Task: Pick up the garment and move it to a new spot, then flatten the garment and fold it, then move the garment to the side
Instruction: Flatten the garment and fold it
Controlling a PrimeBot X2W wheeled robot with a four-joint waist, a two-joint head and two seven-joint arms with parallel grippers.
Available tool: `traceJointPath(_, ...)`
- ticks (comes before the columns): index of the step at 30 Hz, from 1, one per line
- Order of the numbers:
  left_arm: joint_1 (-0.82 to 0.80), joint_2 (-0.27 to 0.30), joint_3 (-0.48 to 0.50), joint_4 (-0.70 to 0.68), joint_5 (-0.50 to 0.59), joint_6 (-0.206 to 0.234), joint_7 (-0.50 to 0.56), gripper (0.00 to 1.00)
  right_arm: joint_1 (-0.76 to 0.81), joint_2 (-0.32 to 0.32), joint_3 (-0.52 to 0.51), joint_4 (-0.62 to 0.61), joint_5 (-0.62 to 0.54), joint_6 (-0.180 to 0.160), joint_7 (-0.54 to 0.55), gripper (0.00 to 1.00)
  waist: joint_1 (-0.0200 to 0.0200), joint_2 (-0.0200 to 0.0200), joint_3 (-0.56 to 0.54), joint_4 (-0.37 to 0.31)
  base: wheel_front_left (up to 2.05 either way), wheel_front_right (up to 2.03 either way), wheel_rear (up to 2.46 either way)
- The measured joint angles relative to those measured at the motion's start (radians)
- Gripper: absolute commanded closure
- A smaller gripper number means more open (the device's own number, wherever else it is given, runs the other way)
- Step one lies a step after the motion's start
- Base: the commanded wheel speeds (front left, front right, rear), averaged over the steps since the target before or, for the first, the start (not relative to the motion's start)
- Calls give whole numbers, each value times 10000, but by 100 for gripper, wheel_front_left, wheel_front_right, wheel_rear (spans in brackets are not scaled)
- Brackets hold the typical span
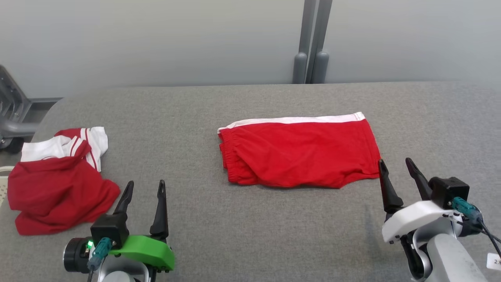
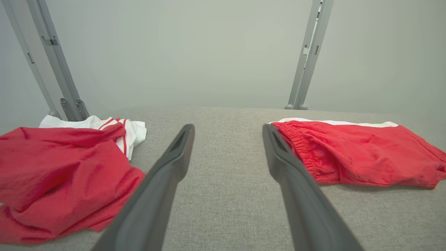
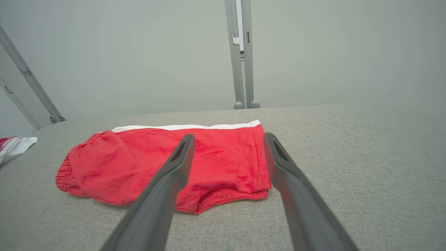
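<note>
Both my pairs of fingers stand wide apart and hold nothing. The red shorts point(image 1: 299, 150) lie flat on the grey padded table point(image 1: 250, 243), ahead of my right gripper point(image 1: 394, 161) and slightly to its inner side. Their leg-hem corner is just beside the tip of my right inner finger, though I cannot tell whether it touches. Seen along my right fingers, that hem end sits between and just beyond the tips. From my left gripper point(image 1: 145, 183) the shorts are ahead and off to the inner side, well apart, with the gathered waistband as the nearest end. A crumpled red and white top point(image 1: 58, 188) lies just beside my left outer finger, and I judge it no part of this step.

The shorts look already doubled over, with a white stripe along the far edge, so I take it that moving them aside is what remains. I expect them to be light, limp and thin. They will sag from any single pinch, and the layers may slide apart. I would grip through all layers at once: my right fingers at the near hem corner, my left at the waistband, where the elastic gives a thicker, firmer bite. Then I would lift low and level so the fold holds
</note>
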State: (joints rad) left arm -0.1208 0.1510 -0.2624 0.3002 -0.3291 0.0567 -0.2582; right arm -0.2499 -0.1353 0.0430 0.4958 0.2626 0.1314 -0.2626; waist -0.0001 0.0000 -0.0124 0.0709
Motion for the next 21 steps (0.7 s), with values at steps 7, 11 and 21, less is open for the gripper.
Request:
traceJointPath(7,416,291,274,-96,176,222,-33,0,1169,545,-617,-1340,-731,0,174,0,0,0,-428,-440,0,0,0)
traceJointPath(11,755,422,454,-385,146,31,-44,0,1792,683,-734,-2019,-721,0,616,0,0,0,-581,-609,0,0,0)
traceJointPath(21,1422,573,685,-305,-86,-274,-46,0,2610,819,-826,-2876,-805,0,1440,0,0,0,-574,-854,0,0,0)
